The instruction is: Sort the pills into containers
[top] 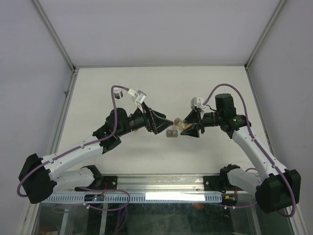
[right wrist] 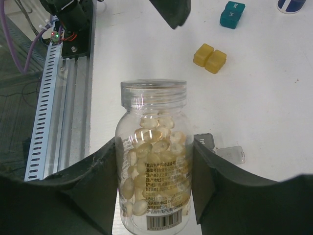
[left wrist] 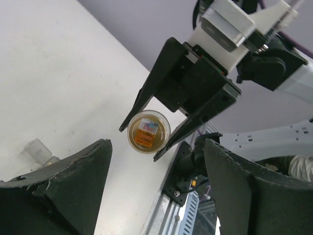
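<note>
**Right arm clamped on the pill bottle, left arm moving opposite**

You had the right end effector [right wrist: 155, 156] clenched on a clear pill bottle [right wrist: 153, 117], one black finger on each side of its body. Pale yellow softgels filled it most of the way up. The threaded neck pointed away from the wrist, out past the fingertips. A barcode label sat low on the body, toward the palm.

Your left end effector [top: 162, 124] was released, its fingers [left wrist: 68, 191] spread wide with nothing between them. It faced the right one across a small gap over the middle of the worktop [top: 146, 88]. In the left wrist view the bottle's round end looked straight at the camera, pinched between the right arm's fingers. The bottle was held up in the air, clear of the worktop.

Containers:
- The gray container [right wrist: 207, 142] lay on the worktop just beside one finger of the right end effector. Its clear lid flap [right wrist: 231, 154] was open and lying flat next to it. In the top view it sat just below the gap between the two end effectors.
- The amber-yellow container [right wrist: 209, 58] lay farther out, its two cells side by side, well apart from the gray one.
- The teal container [right wrist: 232, 14] lay beyond that, near the frame's top edge.

A blue-and-white object [right wrist: 292, 4] was cut off at the corner, too little of it showing to tell what it was
</note>
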You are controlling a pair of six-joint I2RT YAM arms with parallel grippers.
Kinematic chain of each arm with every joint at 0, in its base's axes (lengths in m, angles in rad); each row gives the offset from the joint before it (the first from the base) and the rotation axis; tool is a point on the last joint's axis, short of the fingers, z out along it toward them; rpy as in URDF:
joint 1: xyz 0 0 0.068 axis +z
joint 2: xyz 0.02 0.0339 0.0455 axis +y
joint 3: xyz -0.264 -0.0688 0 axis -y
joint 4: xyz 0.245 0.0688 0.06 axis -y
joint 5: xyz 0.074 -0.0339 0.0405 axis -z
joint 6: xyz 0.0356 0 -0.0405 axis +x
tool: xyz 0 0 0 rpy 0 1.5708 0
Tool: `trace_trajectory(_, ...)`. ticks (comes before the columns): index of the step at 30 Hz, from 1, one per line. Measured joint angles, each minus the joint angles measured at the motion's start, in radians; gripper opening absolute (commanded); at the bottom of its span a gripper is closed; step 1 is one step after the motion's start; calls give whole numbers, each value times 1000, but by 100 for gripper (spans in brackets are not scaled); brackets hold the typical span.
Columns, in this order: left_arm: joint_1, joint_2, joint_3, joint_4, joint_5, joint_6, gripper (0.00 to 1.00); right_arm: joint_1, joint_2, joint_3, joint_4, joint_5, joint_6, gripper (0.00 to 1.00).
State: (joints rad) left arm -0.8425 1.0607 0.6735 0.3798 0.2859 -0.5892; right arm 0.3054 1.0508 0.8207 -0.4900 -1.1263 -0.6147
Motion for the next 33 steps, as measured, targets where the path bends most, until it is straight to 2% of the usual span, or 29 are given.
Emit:
trace_trajectory(3,-43,47,85,-111,-87,-37,77,0,1,0,0,0,-1,0)
trace_trajectory(8,-88,109,179,-217,-153,-50,78,0,2,0,0,0,-2,0)
trace_trajectory(23,-101,213,257,-322,-148,-47,63,0,2,0,0,0,-5,0)
trace_trajectory(26,-101,219,262,-329,-144,-47,57,0,2,0,0,0,-5,0)
trace_trajectory(33,-100,236,275,-332,-117,-37,32,0,2,0,-1,2,-5,0)
